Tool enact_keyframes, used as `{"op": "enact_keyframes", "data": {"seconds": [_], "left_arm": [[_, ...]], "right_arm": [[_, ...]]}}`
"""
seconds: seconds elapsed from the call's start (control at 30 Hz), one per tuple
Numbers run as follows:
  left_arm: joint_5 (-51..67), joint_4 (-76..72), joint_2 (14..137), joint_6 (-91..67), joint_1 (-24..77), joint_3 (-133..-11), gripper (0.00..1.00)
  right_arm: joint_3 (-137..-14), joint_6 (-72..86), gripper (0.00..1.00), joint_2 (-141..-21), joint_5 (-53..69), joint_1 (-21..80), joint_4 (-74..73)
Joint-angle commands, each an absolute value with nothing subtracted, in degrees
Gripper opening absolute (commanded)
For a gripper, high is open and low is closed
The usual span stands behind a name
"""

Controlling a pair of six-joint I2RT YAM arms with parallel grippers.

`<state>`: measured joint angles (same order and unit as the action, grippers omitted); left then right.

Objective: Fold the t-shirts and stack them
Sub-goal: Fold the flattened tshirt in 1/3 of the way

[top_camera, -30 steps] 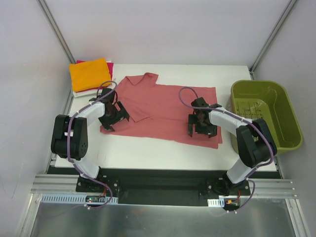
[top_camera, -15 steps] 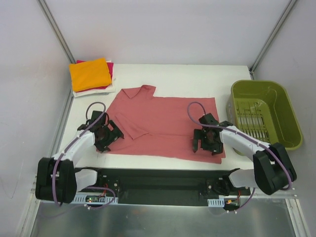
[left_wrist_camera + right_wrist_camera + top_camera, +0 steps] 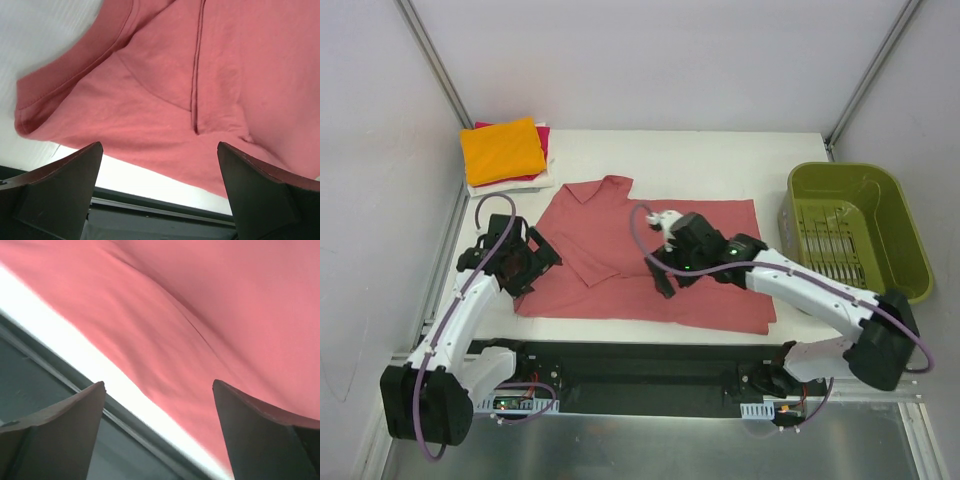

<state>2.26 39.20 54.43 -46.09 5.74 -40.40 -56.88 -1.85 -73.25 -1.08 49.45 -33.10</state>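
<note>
A large salmon-red t-shirt (image 3: 620,230) lies spread flat on the white table, collar at the left. It fills the left wrist view (image 3: 210,80) and the right wrist view (image 3: 210,315). My left gripper (image 3: 513,270) is open and empty above the shirt's left sleeve edge. My right gripper (image 3: 670,265) is open and empty above the shirt's middle front part. A folded stack sits at the back left: orange t-shirt (image 3: 501,149) on top, magenta (image 3: 542,135) and white (image 3: 480,187) edges under it.
An olive-green plastic basket (image 3: 856,240) stands at the right edge of the table. The black rail (image 3: 640,365) runs along the table's near edge, also seen in the left wrist view (image 3: 160,220). Grey walls enclose the table.
The shirt has been drawn toward the near edge. My left gripper has moved left off the sleeve, and my right gripper has swung left from the shirt's right hem to its middle.
</note>
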Motion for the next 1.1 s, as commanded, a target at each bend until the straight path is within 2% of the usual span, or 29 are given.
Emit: {"op": "enact_keyframes", "data": {"seconds": [0.0, 0.03, 0.07, 0.17, 0.23, 0.27, 0.37, 0.4, 0.47, 0.5, 0.57, 0.8, 1.07], "left_arm": [[2.10, 37.71, 60.89, -45.35, 2.91, -43.51, 0.99], [6.89, 36.49, 61.95, -44.83, 1.68, -43.24, 0.99], [9.12, 33.52, 63.53, -44.48, 0.36, -41.94, 0.99], [13.61, 30.06, 65.82, -44.12, -2.80, -39.21, 0.99], [13.80, 28.74, 66.97, -44.03, -3.77, -38.32, 0.97], [14.15, 28.48, 67.93, -43.95, -4.30, -37.54, 0.88], [13.36, 27.95, 69.16, -43.68, -5.27, -36.13, 0.76], [12.84, 27.69, 69.17, -43.59, -5.80, -35.78, 0.65], [12.22, 27.60, 69.87, -43.59, -6.15, -34.81, 0.53], [11.78, 27.60, 70.05, -43.51, -6.33, -34.54, 0.43], [11.25, 27.60, 70.66, -43.59, -6.68, -33.93, 0.36], [9.67, 27.86, 71.19, -43.24, -7.56, -32.87, 0.33], [7.47, 28.56, 71.10, -43.33, -8.00, -32.69, 0.34]], "right_arm": [[-66.08, -19.05, 0.87, -83.47, 6.58, 58.08, -20.14], [-67.83, -22.03, 0.82, -88.37, 7.81, 58.88, -19.17], [-70.20, -22.93, 0.71, -90.85, 10.00, 59.76, -18.46], [-77.94, -25.13, 0.51, -99.74, 12.74, 59.85, -17.76], [-82.25, -26.27, 0.49, -105.34, 12.92, 59.85, -17.05], [-83.57, -27.32, 0.49, -107.12, 14.14, 59.85, -17.05], [-89.20, -28.04, 0.48, -112.84, 17.56, 59.94, -18.02], [-90.08, -28.30, 0.47, -113.90, 18.10, 60.03, -18.02], [-92.45, -28.39, 0.46, -116.53, 19.42, 60.20, -18.11], [-93.16, -28.30, 0.46, -118.11, 19.86, 60.12, -18.11], [-94.92, -28.13, 0.45, -119.52, 20.39, 60.47, -18.28], [-99.32, -28.83, 0.43, -125.77, 17.41, 61.17, -20.39], [-98.18, -29.09, 0.38, -126.39, 12.66, 61.17, -20.92]]}}
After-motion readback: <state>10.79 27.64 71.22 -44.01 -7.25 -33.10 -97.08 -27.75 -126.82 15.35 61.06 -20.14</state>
